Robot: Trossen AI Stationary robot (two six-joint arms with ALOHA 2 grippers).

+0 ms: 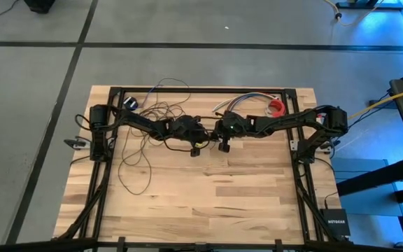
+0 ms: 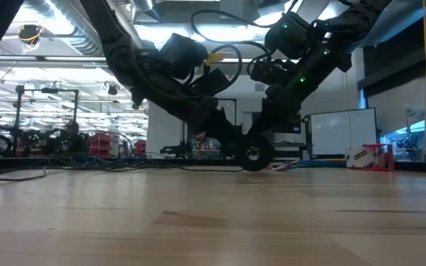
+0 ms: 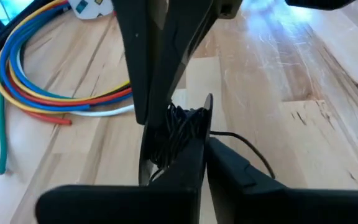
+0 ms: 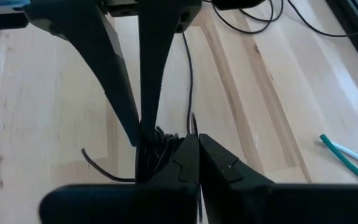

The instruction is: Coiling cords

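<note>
left gripper [image 1: 200,134] is clamping the cords [image 3: 178,127] mid-table | right gripper [image 1: 217,131] is pinching the same bundle, fingertips meeting

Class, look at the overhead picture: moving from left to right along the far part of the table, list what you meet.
Loose loops of the cords → left gripper → right gripper → multicoloured wires → red roll.

So the light wooden plank desk [image 1: 208,196] has a thin dark looped cord [image 1: 142,143] sprawled over its left part. A bundle of multicoloured wires [image 1: 240,102] and a red roll [image 1: 277,107] lie near the far edge.
</note>
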